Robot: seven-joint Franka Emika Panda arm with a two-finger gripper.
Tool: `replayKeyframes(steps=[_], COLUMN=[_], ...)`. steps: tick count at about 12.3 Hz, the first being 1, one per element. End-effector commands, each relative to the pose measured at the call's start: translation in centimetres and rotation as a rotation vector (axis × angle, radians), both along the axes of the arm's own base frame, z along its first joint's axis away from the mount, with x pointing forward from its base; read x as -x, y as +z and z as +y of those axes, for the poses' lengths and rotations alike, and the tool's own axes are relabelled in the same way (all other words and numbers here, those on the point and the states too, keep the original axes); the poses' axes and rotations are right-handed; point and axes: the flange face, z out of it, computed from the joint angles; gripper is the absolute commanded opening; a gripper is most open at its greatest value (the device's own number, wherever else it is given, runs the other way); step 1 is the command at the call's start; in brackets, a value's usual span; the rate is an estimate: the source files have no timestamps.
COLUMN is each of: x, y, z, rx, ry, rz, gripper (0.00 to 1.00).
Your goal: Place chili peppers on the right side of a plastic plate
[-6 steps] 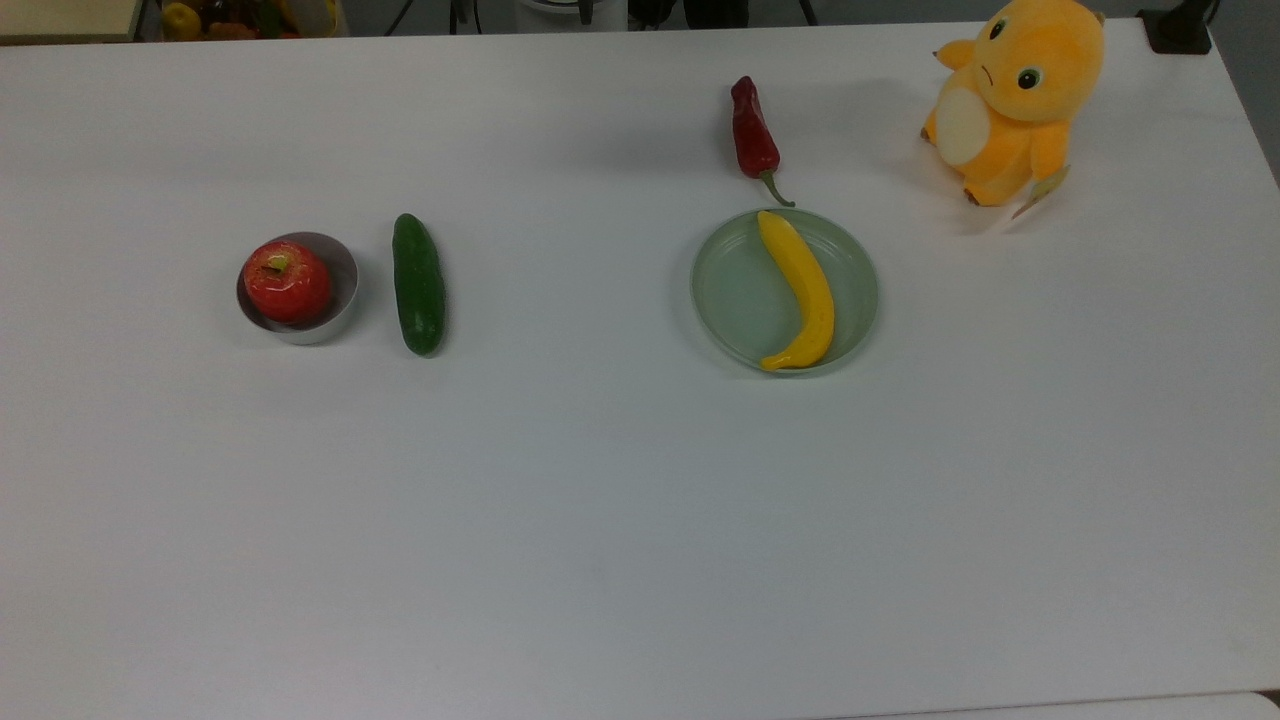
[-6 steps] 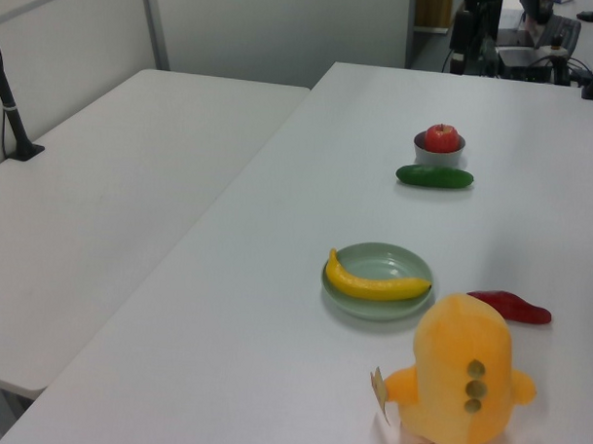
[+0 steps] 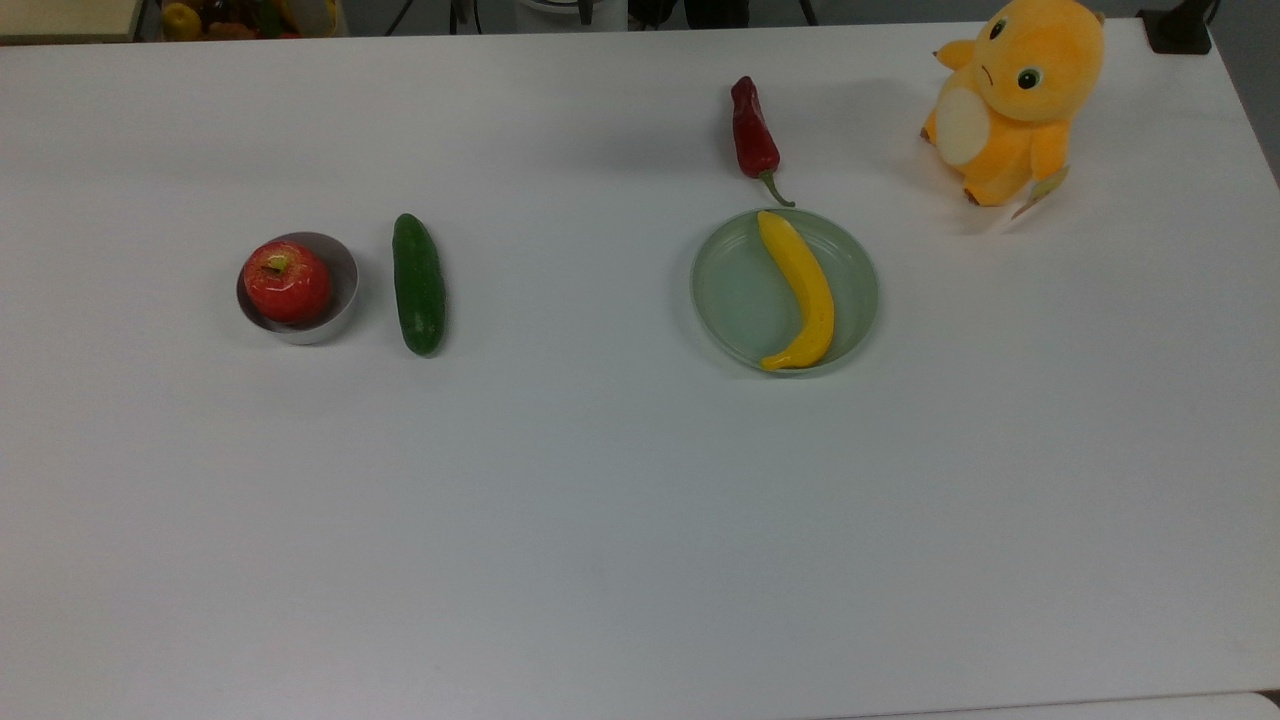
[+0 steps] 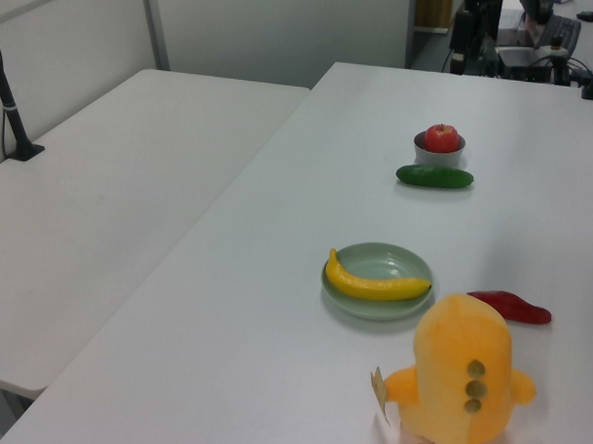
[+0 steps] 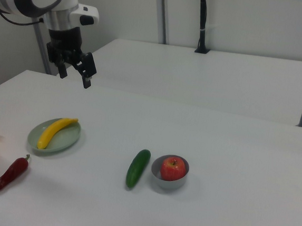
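Where plush [image 4: 463, 374] covers chili [image 4: 513, 307] stem, plate [image 4: 403, 260] w/ banana [image 4: 372, 282], jaws [image 5: 75, 70] apart.

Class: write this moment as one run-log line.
pincer: open, raised, empty | chili: on table beside plate, untouched | banana: on plate | placement: not yet done

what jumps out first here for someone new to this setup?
The orange plush toy at the top view's upper right corner grabs the eye. Next, the yellow banana lying in the plastic plate, with the chili on the table just beyond its rim. In the right view the pincer hangs open above the table.
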Motion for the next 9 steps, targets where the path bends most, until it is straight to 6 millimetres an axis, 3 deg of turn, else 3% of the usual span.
replayKeyframes(steps=[1, 5, 9], x=[-0.2, -0.1, 0.1], y=[0.2, -0.4, -1.5], z=[-0.1, 0.0, -0.2], rx=[0.013, 0.015, 0.025], ry=[0.010, 0.017, 0.322], rz=[-0.012, 0.000, 0.017], gripper=[1.00, 1.00, 1.00])
